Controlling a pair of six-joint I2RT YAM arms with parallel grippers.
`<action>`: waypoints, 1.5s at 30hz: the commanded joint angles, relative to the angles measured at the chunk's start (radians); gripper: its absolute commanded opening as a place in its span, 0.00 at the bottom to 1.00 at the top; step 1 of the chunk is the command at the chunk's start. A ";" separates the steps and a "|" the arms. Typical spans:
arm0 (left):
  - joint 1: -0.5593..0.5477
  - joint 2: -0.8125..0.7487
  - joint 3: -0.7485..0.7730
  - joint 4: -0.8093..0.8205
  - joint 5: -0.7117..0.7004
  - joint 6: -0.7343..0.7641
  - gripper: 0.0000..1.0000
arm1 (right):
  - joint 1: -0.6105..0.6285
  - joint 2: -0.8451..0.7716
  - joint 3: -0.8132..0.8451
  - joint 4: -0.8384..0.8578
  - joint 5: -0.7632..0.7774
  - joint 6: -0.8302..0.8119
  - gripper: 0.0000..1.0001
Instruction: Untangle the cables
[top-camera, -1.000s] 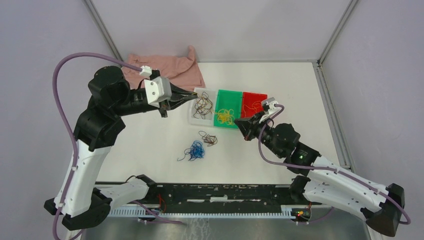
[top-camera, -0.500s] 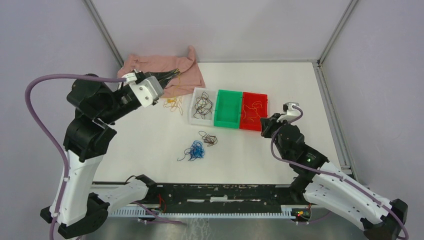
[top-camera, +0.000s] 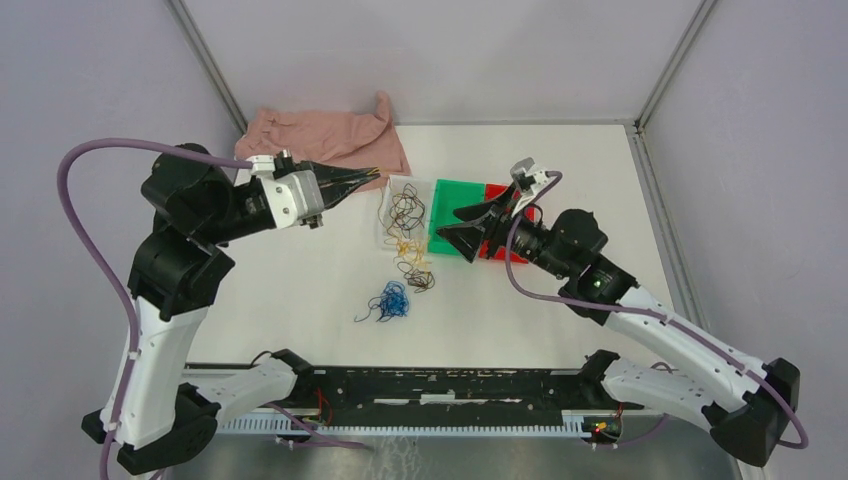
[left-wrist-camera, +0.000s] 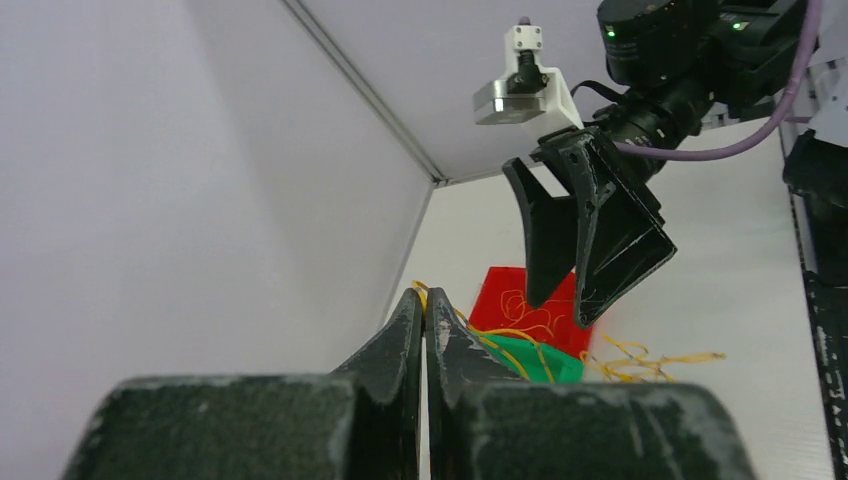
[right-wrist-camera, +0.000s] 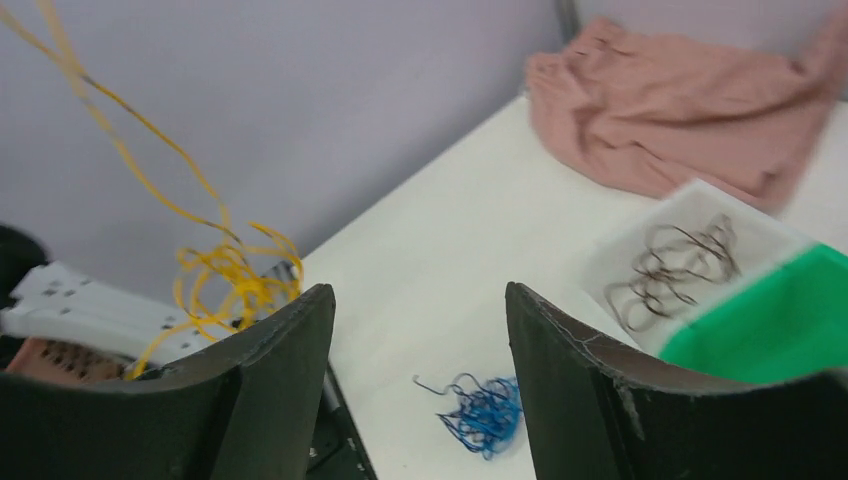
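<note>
My left gripper is shut on a thin yellow cable strand, held above the table left of the bins. The strand runs down to a yellow bunch by the white bin's near edge. My right gripper stands open over the green bin, with nothing between its fingers. Brown cables lie in the white bin. A blue bunch and a small dark brown bunch lie on the table. The right wrist view shows the blue bunch below the open gripper and the yellow strand at the left.
A red bin with a thin yellow strand in it sits right of the green one, partly hidden by my right arm. A pink cloth lies at the back left. Metal frame rails run along the back and right edges.
The yellow bunch swung away from my right gripper and now hangs by the white bin. My right gripper opened and swung left over the green bin.
</note>
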 joint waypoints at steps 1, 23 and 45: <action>0.000 0.015 0.013 -0.015 0.097 -0.079 0.03 | 0.003 0.061 0.061 0.219 -0.314 0.065 0.70; 0.000 0.030 0.028 -0.015 0.141 -0.117 0.03 | 0.082 0.145 0.081 0.154 -0.084 0.003 0.47; 0.000 0.034 0.042 0.004 0.130 -0.135 0.03 | 0.089 0.219 0.091 0.235 -0.224 0.097 0.30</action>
